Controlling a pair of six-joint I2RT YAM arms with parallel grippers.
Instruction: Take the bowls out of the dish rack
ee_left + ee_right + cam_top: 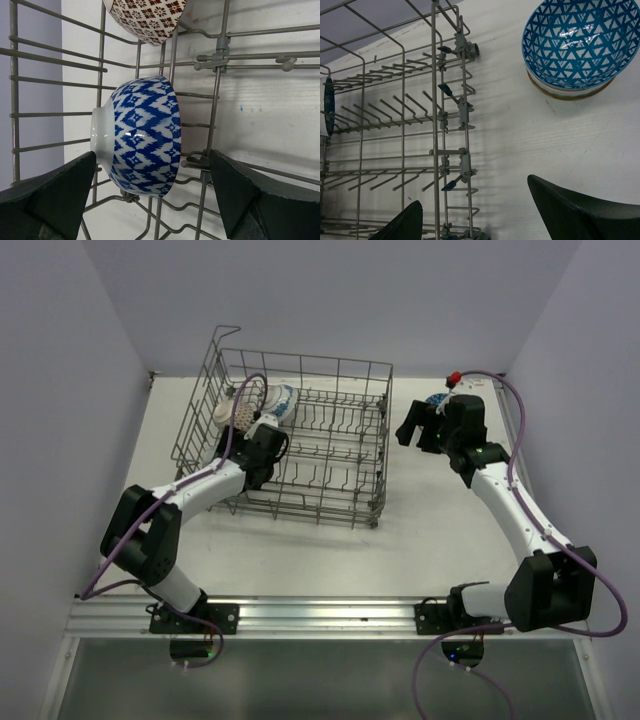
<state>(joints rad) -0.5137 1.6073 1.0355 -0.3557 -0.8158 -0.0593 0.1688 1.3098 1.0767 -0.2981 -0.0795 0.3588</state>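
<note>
The grey wire dish rack (330, 440) stands left of centre on the table. Three bowls remain at its left and back left: a blue-and-white patterned bowl (142, 135) standing on edge between tines, a red patterned bowl (150, 15) beyond it, and another blue-and-white bowl behind, to the right of the red one. My left gripper (152, 160) is inside the rack, open, its fingers on either side of the nearer blue-and-white bowl's near part without touching it. My right gripper (474, 192) hangs open over the table beside the rack's right wall, holding nothing. A blue triangle-patterned bowl (575, 45) lies stacked on another bowl (565, 92) on the table.
The rack (440, 125) has upright tines and a raised wire handle (225, 335) at its back left corner. The stacked bowls (437, 400) sit near the back right wall, just behind my right gripper (420, 425). Walls enclose the table on three sides.
</note>
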